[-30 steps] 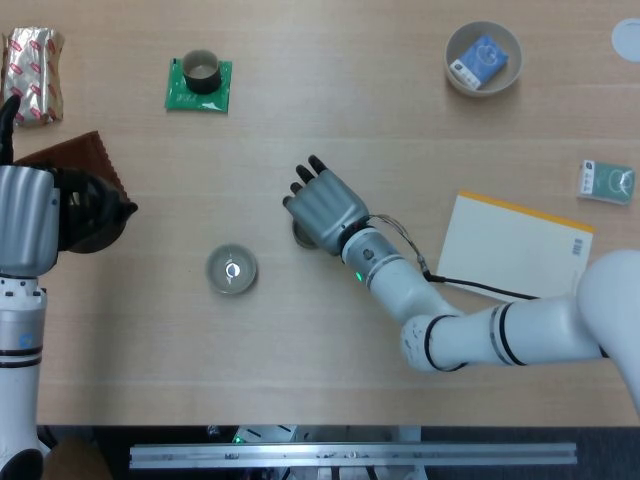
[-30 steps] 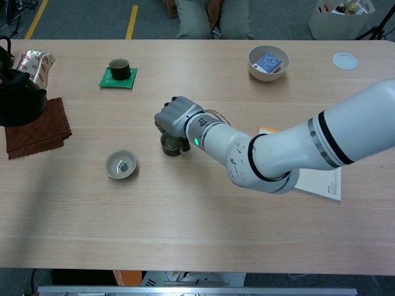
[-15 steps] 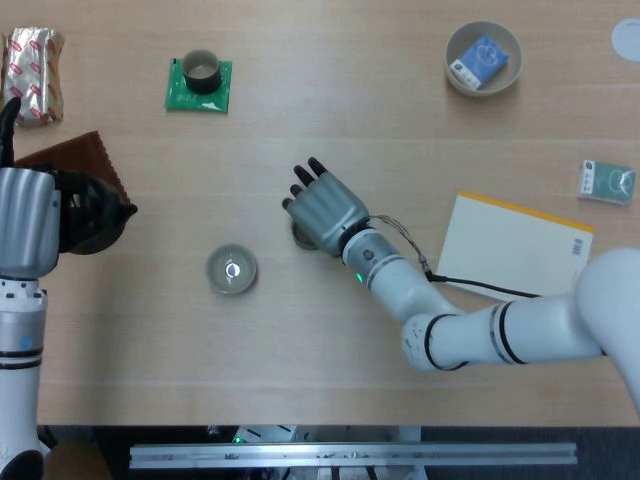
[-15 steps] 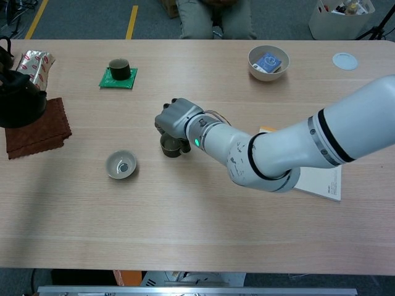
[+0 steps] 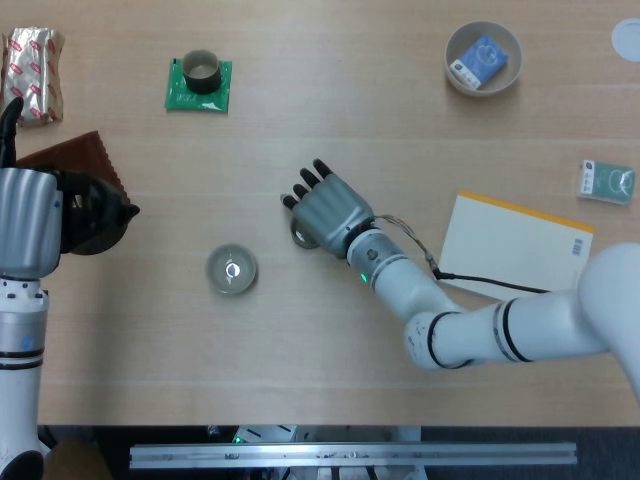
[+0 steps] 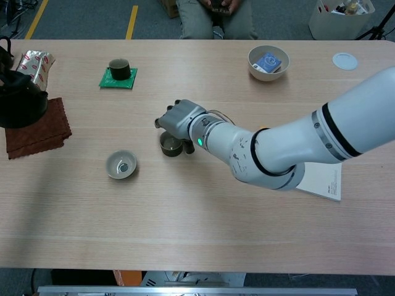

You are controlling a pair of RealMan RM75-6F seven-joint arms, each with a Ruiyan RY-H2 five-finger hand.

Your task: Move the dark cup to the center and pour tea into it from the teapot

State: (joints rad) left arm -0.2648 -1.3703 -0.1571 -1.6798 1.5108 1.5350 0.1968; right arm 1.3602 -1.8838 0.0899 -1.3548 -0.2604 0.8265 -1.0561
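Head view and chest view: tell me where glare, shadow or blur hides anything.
Head view: sharp and evenly lit; a bright glint sits inside the pale cup; the right hand covers most of the dark cup. Chest view: the teapot is a near-black mass, its detail lost, cut by the left edge; the hand casts only a soft shadow.

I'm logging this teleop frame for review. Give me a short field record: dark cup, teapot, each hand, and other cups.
dark cup: standing mid-table, under the right hand
right hand: over the cup, fingers spread; grip not clear
teapot: far left, above the brown cloth
left hand: at the teapot; grip hidden
other cups: one on the green mat, pale bowl left of centre
pour: not started
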